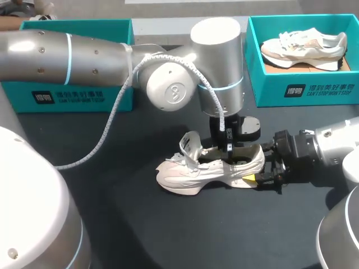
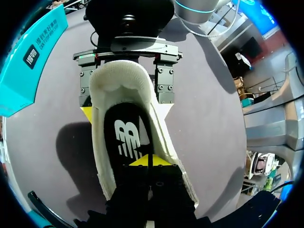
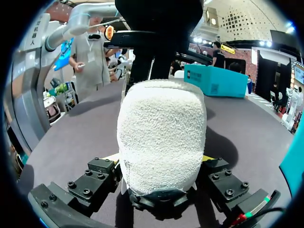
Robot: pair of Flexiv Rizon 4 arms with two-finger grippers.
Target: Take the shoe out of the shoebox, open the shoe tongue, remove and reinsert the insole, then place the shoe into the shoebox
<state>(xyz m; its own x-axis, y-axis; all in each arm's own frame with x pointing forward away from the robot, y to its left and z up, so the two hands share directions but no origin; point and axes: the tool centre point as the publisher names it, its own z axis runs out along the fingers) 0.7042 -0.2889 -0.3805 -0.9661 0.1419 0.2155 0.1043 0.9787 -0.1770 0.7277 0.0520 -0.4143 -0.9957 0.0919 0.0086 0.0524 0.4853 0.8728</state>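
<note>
1. The white sneaker [image 1: 208, 170] stands upright on the dark table [image 1: 168, 235], out in the middle, toe pointing towards my left.
2. The right gripper [image 1: 261, 178] is clamped on the heel, a yellow tip pressed to each side.
3. The left gripper [image 2: 147, 161] is down inside the shoe's opening. Its tips are drawn together with only a thin seam between them, sitting on the black insole [image 2: 124, 137]. Whether they pinch it, I cannot tell.
4. The tongue [image 1: 191, 144] is folded up and forward.
5. Behind, the right teal shoebox [image 1: 305, 92] holds a second sneaker [image 1: 303, 47], and the left teal shoebox [image 1: 67, 98] sits partly hidden behind my left arm.
</note>
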